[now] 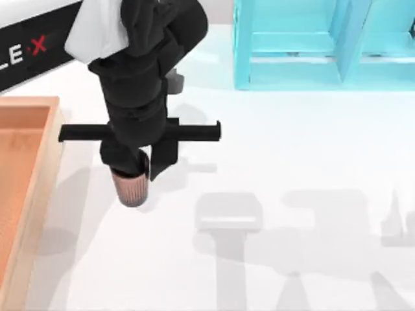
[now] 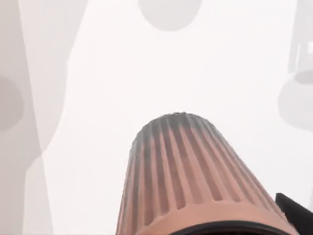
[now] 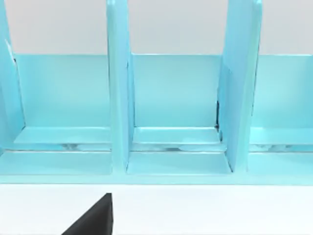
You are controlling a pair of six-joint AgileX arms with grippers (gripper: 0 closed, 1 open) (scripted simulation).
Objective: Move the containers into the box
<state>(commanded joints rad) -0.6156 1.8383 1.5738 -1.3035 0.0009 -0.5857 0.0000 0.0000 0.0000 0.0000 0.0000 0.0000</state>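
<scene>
Currently left end effector (image 1: pixel 135 170) clenched around ribbed cup (image 1: pixel 131 188), near box (image 1: pixel 40 168)

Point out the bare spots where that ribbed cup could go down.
Free: the box floor at the table's left edge, and the white table between the ribbed cup and the turquoise shelf. Crowded: around the left gripper holding the cup.

A turquoise shelf unit (image 3: pixel 171 98) spans the whole width of the frame, with upright dividers making open compartments. Under it, along the bottom, lies the white surface (image 3: pixel 220 210). One dark claw finger (image 3: pixel 93 219) comes in at the lower left.
</scene>
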